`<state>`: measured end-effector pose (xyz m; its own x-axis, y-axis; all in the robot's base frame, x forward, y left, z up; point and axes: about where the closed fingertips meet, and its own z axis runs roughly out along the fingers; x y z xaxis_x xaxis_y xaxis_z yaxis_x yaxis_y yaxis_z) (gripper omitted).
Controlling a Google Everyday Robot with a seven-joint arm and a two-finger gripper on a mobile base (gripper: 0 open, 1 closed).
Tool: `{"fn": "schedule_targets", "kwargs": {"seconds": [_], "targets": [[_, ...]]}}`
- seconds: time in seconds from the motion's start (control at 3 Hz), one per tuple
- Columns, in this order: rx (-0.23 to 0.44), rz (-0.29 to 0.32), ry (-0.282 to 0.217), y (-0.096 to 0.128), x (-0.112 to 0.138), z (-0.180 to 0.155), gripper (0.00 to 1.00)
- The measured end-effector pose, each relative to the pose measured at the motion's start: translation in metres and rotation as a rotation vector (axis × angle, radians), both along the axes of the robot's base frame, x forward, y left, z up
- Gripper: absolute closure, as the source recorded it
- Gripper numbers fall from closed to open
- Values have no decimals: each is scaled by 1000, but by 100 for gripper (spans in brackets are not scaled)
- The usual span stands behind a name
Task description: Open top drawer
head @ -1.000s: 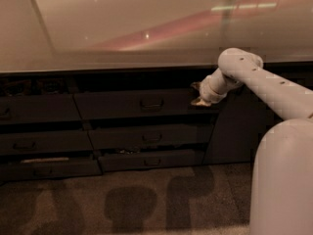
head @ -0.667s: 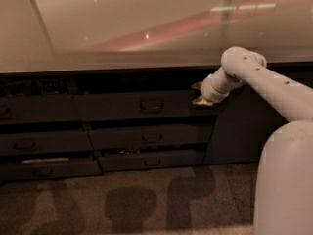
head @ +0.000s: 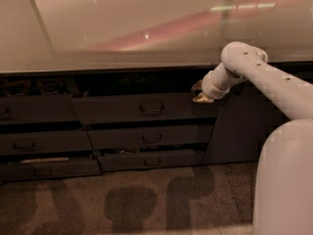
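The top drawer (head: 117,109) is a wide dark front with a small central loop handle (head: 152,109), under the counter in the middle of the camera view. It stands pulled out a little, with a dark gap above its top edge. My gripper (head: 199,93) is at the drawer's upper right corner, right of the handle, at the end of the white arm (head: 264,77) that comes in from the right.
A glossy pale countertop (head: 146,28) overhangs the drawers. Two shallower drawers (head: 151,137) lie below the top one, and another drawer column (head: 39,131) stands to the left. A plain cabinet panel (head: 234,126) is at the right. Speckled carpet (head: 122,199) covers the floor.
The arm and gripper have shifted slightly up. The drawer front has come out a little further.
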<state>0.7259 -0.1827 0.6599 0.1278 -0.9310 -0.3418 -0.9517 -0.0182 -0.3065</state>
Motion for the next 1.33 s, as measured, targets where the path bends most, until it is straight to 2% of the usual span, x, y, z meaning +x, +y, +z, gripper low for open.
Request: {"fn": "schedule_targets", "kwargs": {"seconds": [1.33], "targets": [[-1,18,-1,2,-8,1,100]]}}
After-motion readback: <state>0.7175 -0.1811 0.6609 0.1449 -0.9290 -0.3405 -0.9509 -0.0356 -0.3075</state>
